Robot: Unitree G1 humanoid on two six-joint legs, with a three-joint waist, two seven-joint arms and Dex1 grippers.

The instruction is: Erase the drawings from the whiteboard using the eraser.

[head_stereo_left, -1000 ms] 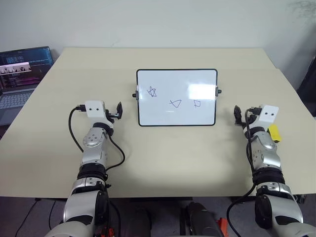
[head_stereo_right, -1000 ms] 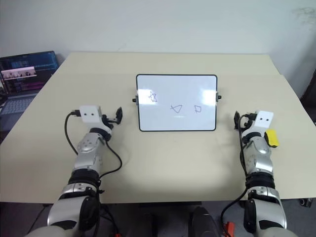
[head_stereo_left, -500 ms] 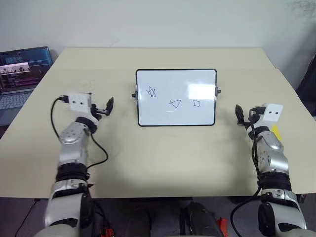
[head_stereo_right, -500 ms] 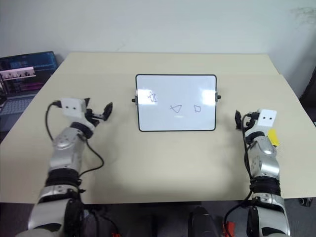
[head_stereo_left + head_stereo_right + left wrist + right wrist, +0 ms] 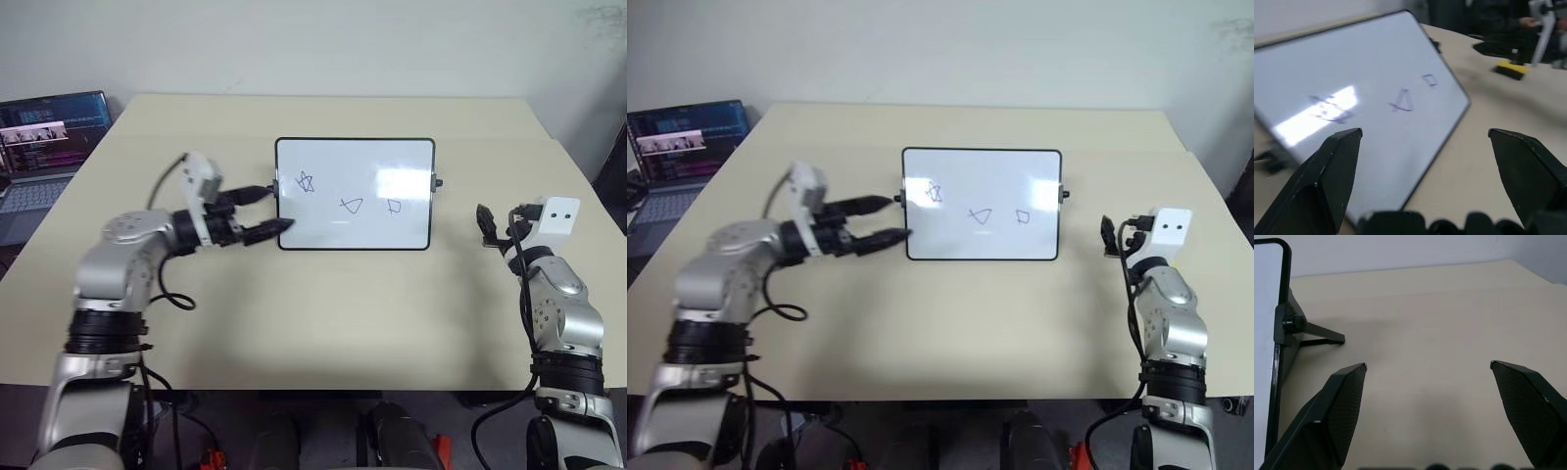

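We count one whiteboard (image 5: pixel 355 194) standing propped near the middle of the desk (image 5: pixel 323 313), carrying three blue drawings (image 5: pixel 350 205) in a row: a star-like scribble, a triangle and a small square. One yellow eraser (image 5: pixel 1511 69) lies on the desk toward the right edge, seen from the left wrist, close beside the right arm. Of our two tools, the left tool (image 5: pixel 265 211) has its fingers spread apart at the board's left edge, and the right tool (image 5: pixel 485 223), well right of the board, is spread wide and empty; one laptop (image 5: pixel 44 147) sits off the far left corner.

An office: plain desk (image 5: pixel 323 313), open laptop (image 5: pixel 39 147), bare wall (image 5: pixel 323 44).
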